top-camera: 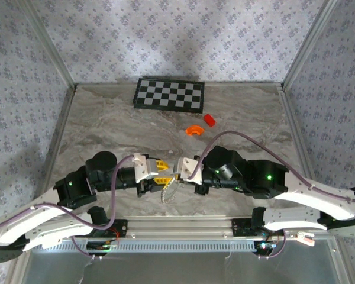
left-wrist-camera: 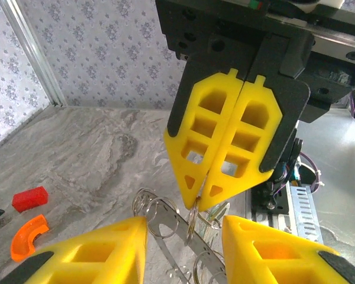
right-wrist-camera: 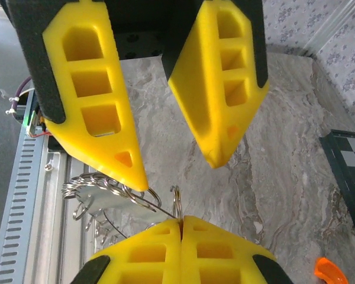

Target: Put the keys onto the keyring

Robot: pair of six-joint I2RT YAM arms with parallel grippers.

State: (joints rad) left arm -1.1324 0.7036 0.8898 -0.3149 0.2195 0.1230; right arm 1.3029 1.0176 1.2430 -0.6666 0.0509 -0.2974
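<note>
My right gripper (right-wrist-camera: 180, 220) is shut on a thin steel keyring (right-wrist-camera: 176, 204), which stands on edge out of its closed fingertips. From that ring hangs a bunch (top-camera: 168, 190) made of a flat metal strip with holes (left-wrist-camera: 171, 228) and several smaller rings (left-wrist-camera: 149, 204); I cannot tell whether the strip is one of the keys. My left gripper (left-wrist-camera: 184, 220) faces the right one tip to tip. Its yellow fingers (right-wrist-camera: 94, 94) are open on either side of the bunch and touch nothing clearly. In the top view the two grippers (top-camera: 169, 170) meet high above the table near its front edge.
A chessboard (top-camera: 169, 94) lies at the back of the marble table (top-camera: 106, 124). An orange curved piece (top-camera: 194, 130) and a red block (top-camera: 209, 119) lie behind the grippers. The aluminium rail (top-camera: 183, 225) carrying the arm bases runs along the near edge.
</note>
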